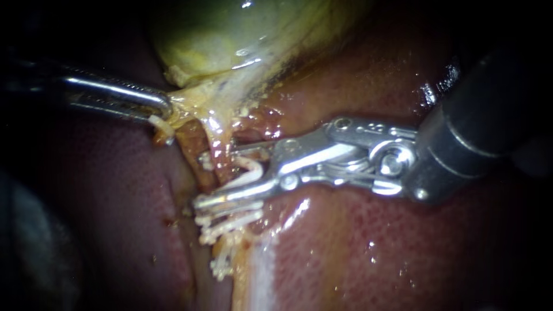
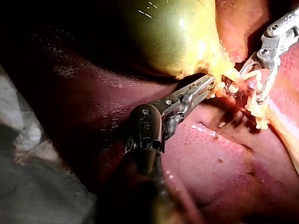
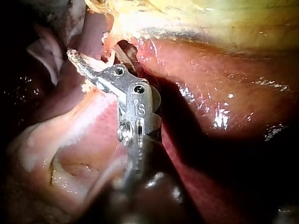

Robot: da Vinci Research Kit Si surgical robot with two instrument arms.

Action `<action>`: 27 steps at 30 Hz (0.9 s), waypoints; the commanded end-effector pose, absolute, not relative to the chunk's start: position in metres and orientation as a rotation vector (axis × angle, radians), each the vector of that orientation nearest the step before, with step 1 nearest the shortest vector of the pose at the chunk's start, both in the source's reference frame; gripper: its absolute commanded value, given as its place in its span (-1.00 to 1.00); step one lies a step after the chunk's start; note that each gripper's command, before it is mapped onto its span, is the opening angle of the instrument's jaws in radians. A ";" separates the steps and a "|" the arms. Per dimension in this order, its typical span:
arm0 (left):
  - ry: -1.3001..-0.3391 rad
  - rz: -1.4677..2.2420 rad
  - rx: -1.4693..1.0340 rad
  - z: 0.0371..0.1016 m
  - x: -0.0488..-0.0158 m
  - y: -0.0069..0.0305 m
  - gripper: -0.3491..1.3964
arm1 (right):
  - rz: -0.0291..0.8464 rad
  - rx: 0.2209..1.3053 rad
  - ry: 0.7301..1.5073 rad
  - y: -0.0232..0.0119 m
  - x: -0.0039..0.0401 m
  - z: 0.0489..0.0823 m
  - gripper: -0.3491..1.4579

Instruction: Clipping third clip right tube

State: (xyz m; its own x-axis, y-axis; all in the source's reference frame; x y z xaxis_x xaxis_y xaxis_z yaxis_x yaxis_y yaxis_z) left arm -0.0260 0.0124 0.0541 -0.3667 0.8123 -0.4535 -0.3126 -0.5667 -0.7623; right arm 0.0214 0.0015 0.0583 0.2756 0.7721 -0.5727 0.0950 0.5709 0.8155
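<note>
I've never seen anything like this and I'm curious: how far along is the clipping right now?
Done: white clips already sit on the tube. In hand: the left instrument holds the gallbladder by its neck, while the right instrument straddles the tube, its jaws apart and carrying an open clip. Left: probably squeezing that clip closed and backing out.
</note>
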 end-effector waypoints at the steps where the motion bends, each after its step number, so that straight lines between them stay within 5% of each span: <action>1: -0.747 1.991 -1.105 0.0541 -0.0260 0.0123 -1.00 | 0.548 0.885 1.230 0.0013 0.0218 0.0585 -0.06; 27: -0.750 1.987 -1.101 0.0542 -0.0259 0.0124 -1.00 | 0.654 0.934 1.350 0.0042 0.0226 0.0570 -0.07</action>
